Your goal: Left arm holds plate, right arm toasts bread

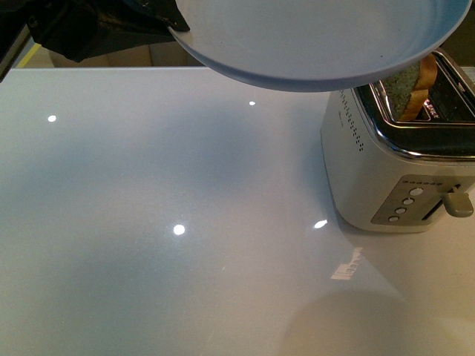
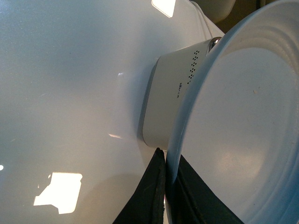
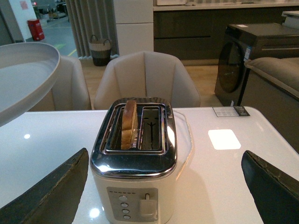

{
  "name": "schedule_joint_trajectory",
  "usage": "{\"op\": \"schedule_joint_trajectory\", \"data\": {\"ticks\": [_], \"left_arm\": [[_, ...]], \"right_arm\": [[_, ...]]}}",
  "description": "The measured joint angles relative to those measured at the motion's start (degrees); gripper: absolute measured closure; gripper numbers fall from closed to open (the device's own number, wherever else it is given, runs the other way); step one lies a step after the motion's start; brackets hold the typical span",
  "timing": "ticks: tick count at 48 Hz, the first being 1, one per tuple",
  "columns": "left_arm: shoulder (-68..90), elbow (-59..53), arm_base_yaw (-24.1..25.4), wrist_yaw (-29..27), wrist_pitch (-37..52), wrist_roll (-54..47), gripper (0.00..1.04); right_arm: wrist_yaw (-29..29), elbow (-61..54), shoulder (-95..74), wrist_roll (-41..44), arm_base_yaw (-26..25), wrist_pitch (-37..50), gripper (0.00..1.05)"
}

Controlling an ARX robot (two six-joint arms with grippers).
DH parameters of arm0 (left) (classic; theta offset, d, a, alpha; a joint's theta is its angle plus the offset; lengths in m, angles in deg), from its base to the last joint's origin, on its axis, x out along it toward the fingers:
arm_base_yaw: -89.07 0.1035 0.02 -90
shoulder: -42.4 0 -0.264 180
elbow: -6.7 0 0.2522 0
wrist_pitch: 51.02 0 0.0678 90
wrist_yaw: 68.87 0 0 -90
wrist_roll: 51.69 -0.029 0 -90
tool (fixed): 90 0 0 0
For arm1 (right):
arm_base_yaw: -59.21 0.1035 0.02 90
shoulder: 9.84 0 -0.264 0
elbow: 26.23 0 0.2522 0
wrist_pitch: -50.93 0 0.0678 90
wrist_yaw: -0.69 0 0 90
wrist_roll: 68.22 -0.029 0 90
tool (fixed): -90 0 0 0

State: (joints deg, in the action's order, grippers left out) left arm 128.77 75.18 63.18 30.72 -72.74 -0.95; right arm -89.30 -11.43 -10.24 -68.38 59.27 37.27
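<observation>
My left gripper (image 2: 167, 175) is shut on the rim of the pale blue-grey plate (image 2: 243, 126) and holds it in the air, level, beside and above the toaster (image 1: 386, 174). The plate (image 1: 312, 37) fills the top of the front view, with the black left gripper (image 1: 104, 26) at its far-left edge; it also shows in the right wrist view (image 3: 23, 77). The bread (image 3: 129, 122) stands upright in one slot of the toaster (image 3: 133, 163), sticking up a little; it also shows in the front view (image 1: 417, 89). My right gripper (image 3: 164, 186) is open and empty, fingers wide apart in front of the toaster's lever side.
The toaster's lever (image 3: 147, 205) and several round buttons (image 3: 124, 207) face the right gripper. The second slot (image 3: 152, 128) holds nothing. The glossy white table (image 1: 163, 222) spreads left of the toaster. Beige chairs (image 3: 147, 77) stand behind the table's far edge.
</observation>
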Motion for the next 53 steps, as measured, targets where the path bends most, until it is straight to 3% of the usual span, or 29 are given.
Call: {"op": "schedule_joint_trajectory", "data": {"ticks": [6, 10, 13, 26, 31, 44, 53], "left_arm": [[0.02, 0.28, -0.15, -1.44, -0.76, 0.26, 1.02], [0.2, 2.82, -0.94, -10.56, -7.48, 1.9, 1.02], [0.2, 3.48, -0.9, -13.66, -9.31, 2.4, 1.02], [0.2, 4.07, 1.77, -11.37, -9.7, 3.98, 1.02], [0.2, 3.74, 5.64, -8.63, -8.04, 3.56, 1.02], [6.45, -1.05, 22.91, -4.68, 0.68, -4.63, 1.02], [17.55, -4.9, 29.48, -3.17, 10.71, -7.63, 1.02]], "right_arm": [[0.0, 0.0, 0.02, 0.0, 0.0, 0.0, 0.09], [-0.07, 0.0, 0.04, 0.0, 0.0, 0.0, 0.09], [0.02, 0.0, 0.04, 0.0, 0.0, 0.0, 0.09], [0.0, 0.0, 0.09, 0.0, 0.0, 0.0, 0.09], [0.0, 0.0, 0.09, 0.0, 0.0, 0.0, 0.09], [0.0, 0.0, 0.09, 0.0, 0.0, 0.0, 0.09], [0.0, 0.0, 0.09, 0.0, 0.0, 0.0, 0.09]]}}
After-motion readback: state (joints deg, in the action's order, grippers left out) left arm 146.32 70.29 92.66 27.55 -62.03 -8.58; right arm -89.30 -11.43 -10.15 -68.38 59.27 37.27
